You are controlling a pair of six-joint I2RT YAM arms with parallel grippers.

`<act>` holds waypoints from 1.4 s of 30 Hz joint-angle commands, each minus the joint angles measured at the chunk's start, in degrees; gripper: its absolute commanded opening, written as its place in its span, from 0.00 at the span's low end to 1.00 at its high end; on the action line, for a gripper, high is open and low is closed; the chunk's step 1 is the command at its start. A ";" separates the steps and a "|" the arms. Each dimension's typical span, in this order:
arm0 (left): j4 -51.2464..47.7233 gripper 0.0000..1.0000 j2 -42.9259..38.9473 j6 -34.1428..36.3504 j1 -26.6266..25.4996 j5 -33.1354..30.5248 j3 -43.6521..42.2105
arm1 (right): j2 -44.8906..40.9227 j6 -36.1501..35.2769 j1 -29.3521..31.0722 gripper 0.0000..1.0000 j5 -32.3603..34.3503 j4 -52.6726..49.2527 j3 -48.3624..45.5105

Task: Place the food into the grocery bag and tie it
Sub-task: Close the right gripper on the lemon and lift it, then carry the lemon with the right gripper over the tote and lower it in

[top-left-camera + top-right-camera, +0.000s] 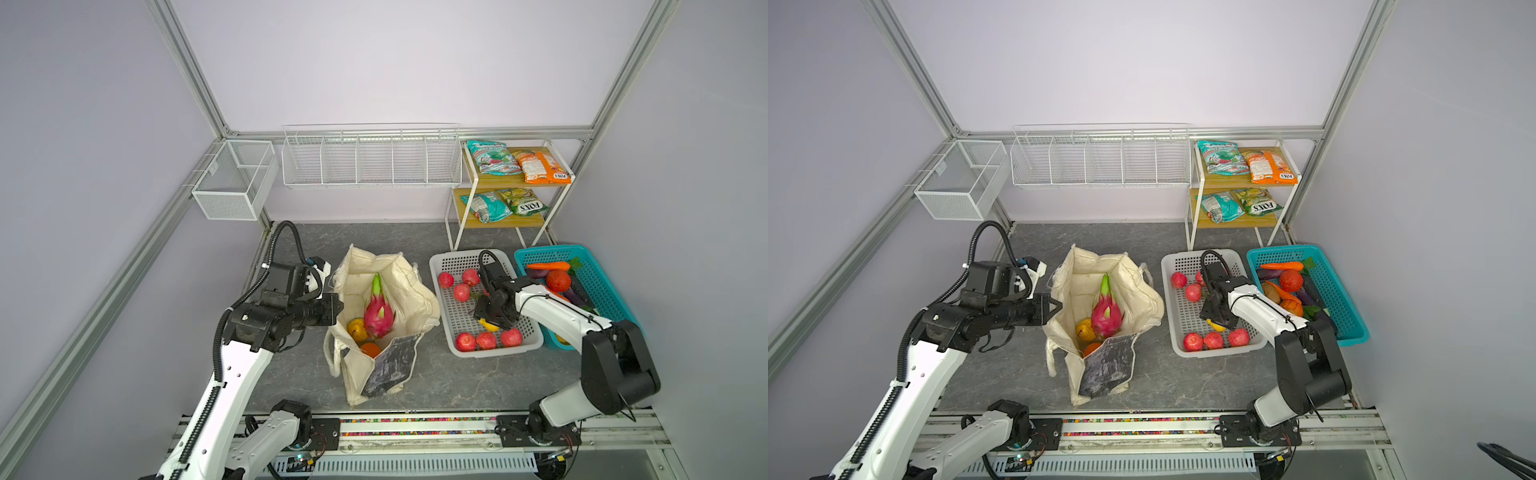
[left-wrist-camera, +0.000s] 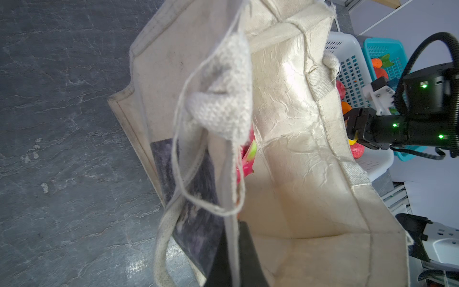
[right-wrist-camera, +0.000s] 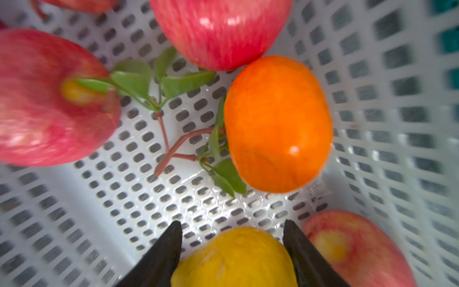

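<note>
The grocery bag (image 1: 358,376) stands upright on the table (image 1: 457,382) with its mouth open and its marbled panel (image 1: 392,363) facing the arm bases. The left gripper (image 1: 337,309) reaches in at a slant from the side. Its jaws are pressed together on the bag's side rim, pinching the canvas, as the left wrist view confirms. This grip appears intended to keep the limp rim raised and the mouth spread for loading from above. Three items already lie inside: the dragon fruit (image 1: 379,311) leans with its green tip towards the back wall, the bumpy yellow-orange fruit (image 1: 357,329) sits beside it, and the orange (image 1: 370,348) rests nearest the panel. The right gripper (image 3: 231,231) points down into the white basket (image 1: 498,351), well apart from the bag. Its jaws stand one on each side of the small yellow fruit (image 3: 236,261), right against its flanks; whether they already press on it cannot be determined. Red apples (image 1: 486,340) and a small orange oval fruit (image 3: 278,124) lie close around the target, so the straddling approach from above probably serves to avoid disturbing them. The orange snack packet (image 1: 540,166) lies on the top tier of the shelf (image 1: 498,179) at the back. The handle (image 1: 332,357) hangs loose and untied. By this evidence, loading is partly complete, and tying has not begun.
</note>
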 commanded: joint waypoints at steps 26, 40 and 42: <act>0.70 0.00 -2.42 -0.61 -0.17 0.99 -1.89 | 14.16 -11.37 36.44 0.64 -0.75 -13.02 52.83; -0.21 0.00 -4.15 -0.34 -0.17 0.08 -1.46 | 27.39 -9.91 40.66 0.65 -7.17 -5.78 51.04; 0.24 0.00 -4.63 -0.66 -0.17 -0.43 -2.21 | 27.87 -9.51 40.91 0.65 -8.15 -4.53 50.06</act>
